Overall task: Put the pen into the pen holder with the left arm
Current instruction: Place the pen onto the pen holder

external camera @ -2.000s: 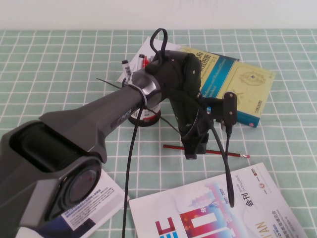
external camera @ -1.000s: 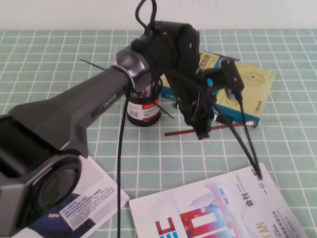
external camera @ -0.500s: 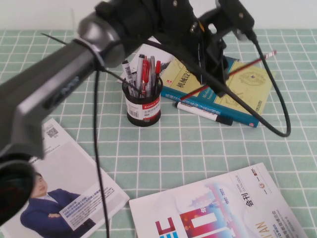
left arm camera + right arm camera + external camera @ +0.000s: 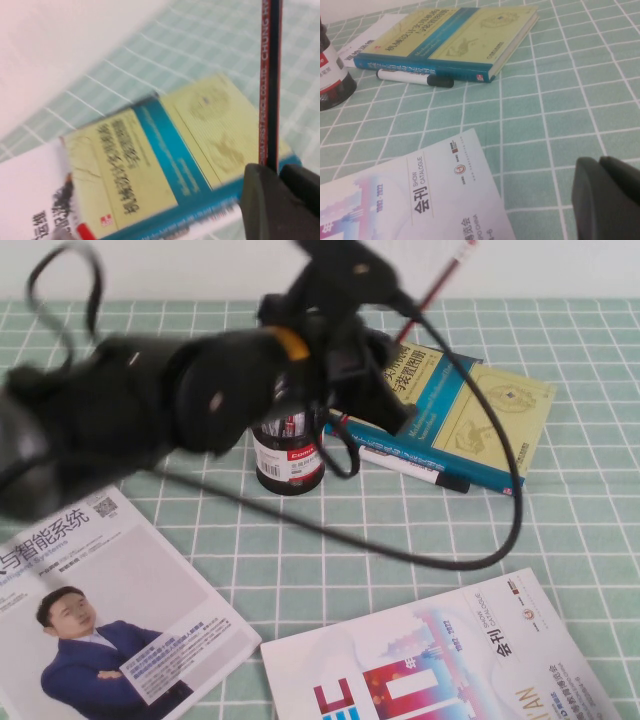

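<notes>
**Pen lifted, carry toward the holder in hand**

Green checked cloth covers the desk [image 4: 600, 490], with a pale wall behind it. On the cloth lie a yellow and blue book [image 4: 480, 415], a white marker [image 4: 410, 468] with a black cap just in front of the book, and magazines [image 4: 450, 660] near the front edge.

From the high view, the left arm [image 4: 150, 410] reaches across the desk, and its left end effector [image 4: 395, 345] is raised above the near corner of the book. It is closed on the pen [image 4: 440, 285], which points up and away toward the wall, tilted, with its pale tip at the top. The left wrist view confirms this: the dark red stick [image 4: 270, 85] comes out from between the two closed fingers [image 4: 270, 200], with the book below it.

The pen holder [image 4: 288, 455] stands upright on the cloth, just to the left of the book, partly hidden by the arm. It holds several other pens already.

The right end effector [image 4: 612, 192] is low over the cloth near one magazine, well apart from the work, and its fingers appear closed with nothing between them.

I judge that the grasp and lift are done, and the transport is the present step. The next move needs to bring the pen over the mouth of the holder, turn it closer to upright, find a free gap among the pens there, lower it, and only then release.
</notes>
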You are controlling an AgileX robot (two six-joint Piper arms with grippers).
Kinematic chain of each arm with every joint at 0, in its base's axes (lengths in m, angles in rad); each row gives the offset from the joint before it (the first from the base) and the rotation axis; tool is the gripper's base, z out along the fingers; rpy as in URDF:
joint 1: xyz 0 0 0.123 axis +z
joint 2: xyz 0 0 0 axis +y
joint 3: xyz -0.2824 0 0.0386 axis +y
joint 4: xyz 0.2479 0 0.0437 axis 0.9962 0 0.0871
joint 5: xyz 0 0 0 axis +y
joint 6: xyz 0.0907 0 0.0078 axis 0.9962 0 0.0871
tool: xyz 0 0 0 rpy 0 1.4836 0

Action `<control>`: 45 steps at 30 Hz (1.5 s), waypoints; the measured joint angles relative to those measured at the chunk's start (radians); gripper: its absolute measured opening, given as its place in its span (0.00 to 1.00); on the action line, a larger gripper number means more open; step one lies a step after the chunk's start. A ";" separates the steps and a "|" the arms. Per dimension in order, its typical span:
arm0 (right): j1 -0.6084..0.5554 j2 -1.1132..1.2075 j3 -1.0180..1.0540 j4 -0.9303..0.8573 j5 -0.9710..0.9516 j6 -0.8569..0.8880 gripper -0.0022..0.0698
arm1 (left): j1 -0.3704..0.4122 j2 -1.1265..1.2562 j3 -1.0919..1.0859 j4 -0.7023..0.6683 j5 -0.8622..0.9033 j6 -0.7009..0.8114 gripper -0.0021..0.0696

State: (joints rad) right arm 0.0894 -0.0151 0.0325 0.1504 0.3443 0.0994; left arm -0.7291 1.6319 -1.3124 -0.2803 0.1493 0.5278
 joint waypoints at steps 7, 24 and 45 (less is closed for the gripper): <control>0.000 0.000 0.000 0.000 0.000 0.000 0.00 | 0.002 -0.118 0.260 -0.040 -0.476 -0.127 0.05; 0.000 0.000 0.000 0.000 0.000 0.000 0.00 | 0.174 -0.012 0.355 0.165 -0.824 -0.437 0.05; 0.000 0.000 0.000 0.000 0.000 0.000 0.00 | 0.226 0.228 0.298 0.297 -0.957 -0.591 0.05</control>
State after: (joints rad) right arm 0.0894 -0.0151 0.0325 0.1504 0.3443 0.0994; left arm -0.5033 1.8604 -1.0147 0.0168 -0.8078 -0.0632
